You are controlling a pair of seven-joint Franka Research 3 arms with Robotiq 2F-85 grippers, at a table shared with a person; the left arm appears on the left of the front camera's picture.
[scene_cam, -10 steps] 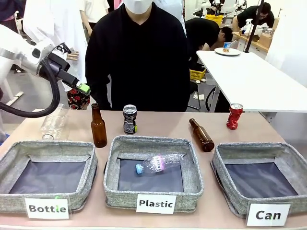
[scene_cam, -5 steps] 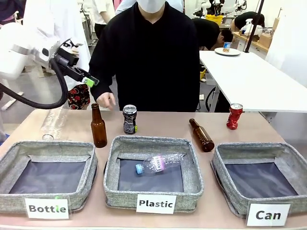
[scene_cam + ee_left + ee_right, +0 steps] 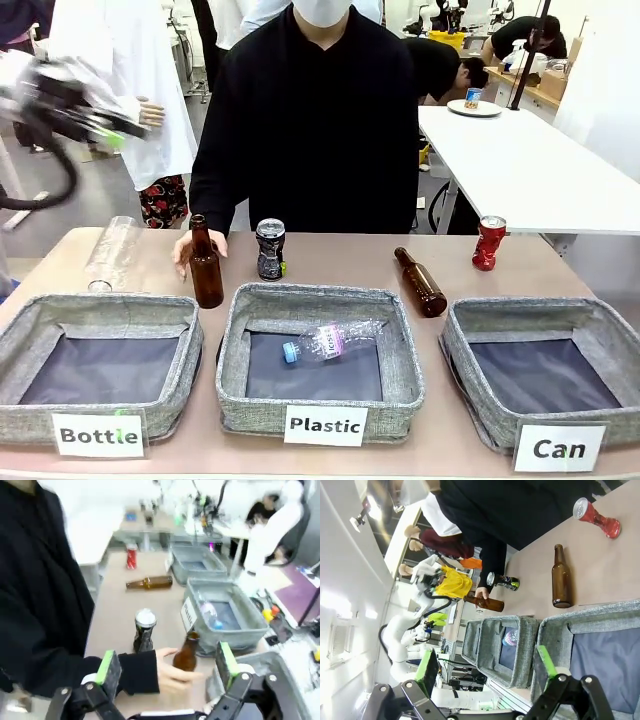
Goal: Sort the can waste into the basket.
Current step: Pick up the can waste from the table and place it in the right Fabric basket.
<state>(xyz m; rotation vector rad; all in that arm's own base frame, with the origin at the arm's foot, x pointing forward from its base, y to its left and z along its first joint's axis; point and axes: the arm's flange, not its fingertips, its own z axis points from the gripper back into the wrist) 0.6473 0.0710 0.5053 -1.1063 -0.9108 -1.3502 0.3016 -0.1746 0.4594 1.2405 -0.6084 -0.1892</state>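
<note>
1. Front view: we find both cans out on the tan surface [image 3: 340, 262], neither one sorted. The crushed black-and-silver metal can [image 3: 270, 248] stands upright just behind the grey basket labelled "Plastic" [image 3: 320, 292]. The dented red metal can with a silver top [image 3: 489, 243] stands at the far right. It is beyond the grey woven-fabric basket labelled "Can" [image 3: 530, 310], whose dark floor lies bare. We judge the task not yet begun, with both cans left to move. A person's palm [image 3: 185, 250] rests beside an upright brown glass bottle [image 3: 206, 268].
2. Left wrist view: the robot's left hand [image 3: 166, 664] is spread wide, grasping and touching nothing. It hangs above the person's palm and the bottle, with the black-and-silver can [image 3: 144, 636] just beyond.
3. Right wrist view: the robot's right hand [image 3: 486, 662] is likewise fully released and empty. It hangs off to the side of the "Can" basket, and the red can [image 3: 597, 517] is well apart across the surface.
</note>
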